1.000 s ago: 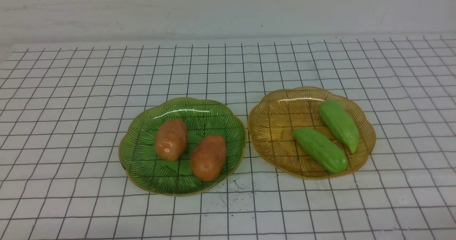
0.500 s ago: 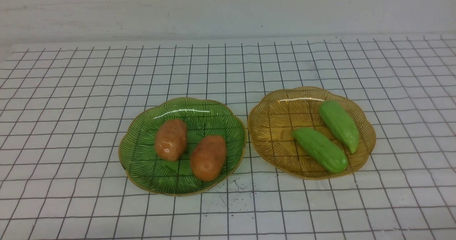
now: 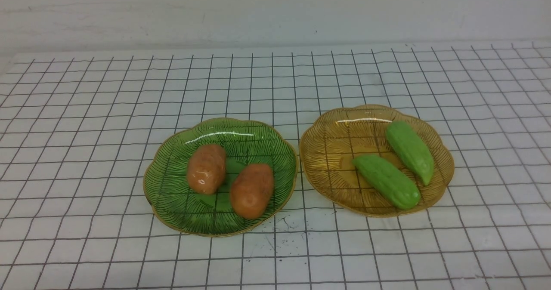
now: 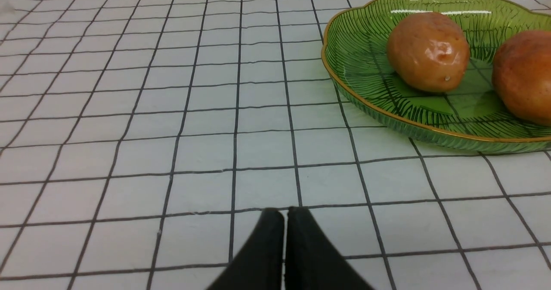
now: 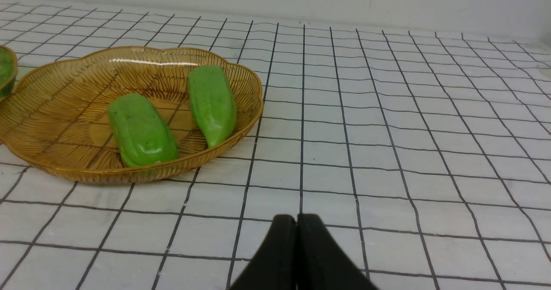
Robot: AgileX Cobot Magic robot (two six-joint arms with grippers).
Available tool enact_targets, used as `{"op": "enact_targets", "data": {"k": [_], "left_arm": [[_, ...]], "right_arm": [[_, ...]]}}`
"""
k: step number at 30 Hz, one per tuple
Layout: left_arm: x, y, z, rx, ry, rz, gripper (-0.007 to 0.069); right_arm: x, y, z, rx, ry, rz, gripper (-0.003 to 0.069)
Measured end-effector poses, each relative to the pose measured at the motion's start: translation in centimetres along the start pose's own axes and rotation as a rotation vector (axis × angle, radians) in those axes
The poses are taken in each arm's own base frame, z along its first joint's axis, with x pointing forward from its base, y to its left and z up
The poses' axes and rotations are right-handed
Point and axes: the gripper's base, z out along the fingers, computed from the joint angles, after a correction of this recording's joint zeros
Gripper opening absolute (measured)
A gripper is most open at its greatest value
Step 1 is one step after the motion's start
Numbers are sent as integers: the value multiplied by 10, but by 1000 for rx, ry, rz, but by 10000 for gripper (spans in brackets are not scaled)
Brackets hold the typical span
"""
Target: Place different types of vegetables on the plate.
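The left gripper (image 4: 284,214) has its black fingertips pressed together on nothing, low over the grid-lined tablecloth (image 3: 86,109); the right gripper (image 5: 296,221) is likewise closed and empty. In the front view, the green plate (image 3: 172,186) at about 7 o'clock of the scene's middle carries both potatoes: the left potato (image 3: 206,168) and the right potato (image 3: 252,190), just beside each other. The amber plate (image 3: 327,152), at its 3 o'clock, holds the near gourd (image 3: 386,180) and the far gourd (image 3: 410,151), close together.
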Motion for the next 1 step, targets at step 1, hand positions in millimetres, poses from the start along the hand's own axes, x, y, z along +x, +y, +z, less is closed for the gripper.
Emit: {"op": "enact_targets", "data": {"k": [1], "left_arm": [[0, 0, 0, 0, 0, 0, -8]], "right_arm": [[0, 0, 0, 0, 0, 0, -15]]}}
